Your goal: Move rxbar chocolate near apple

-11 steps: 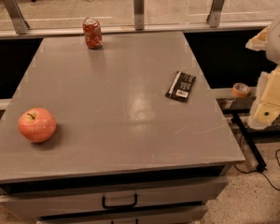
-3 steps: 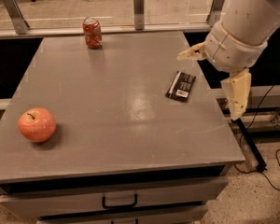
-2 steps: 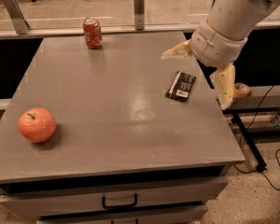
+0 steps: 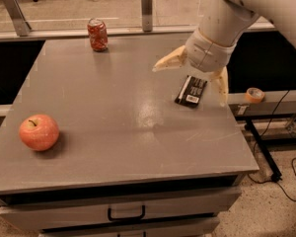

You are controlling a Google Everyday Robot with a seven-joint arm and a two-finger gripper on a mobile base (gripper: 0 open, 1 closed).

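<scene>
The rxbar chocolate (image 4: pixel 191 91), a flat black wrapper with a white label, lies near the right edge of the grey table (image 4: pixel 113 132). The apple (image 4: pixel 38 132), red-orange with a short stem, sits near the table's left front. My gripper (image 4: pixel 193 80) hangs above the bar on a white arm, open, with its two cream fingers (image 4: pixel 168 61) spread wide, one to the bar's upper left and one to its right. It holds nothing.
A red patterned can (image 4: pixel 97 34) stands at the table's back, left of centre. A metal rail with glass panels runs behind the table. A roll of tape (image 4: pixel 254 94) sits on a ledge to the right. Drawers (image 4: pixel 126 213) are below the front edge.
My arm has swung in from the right and moved left and lower over the bar, fingers spread. The bar, apple and can have not moved.
</scene>
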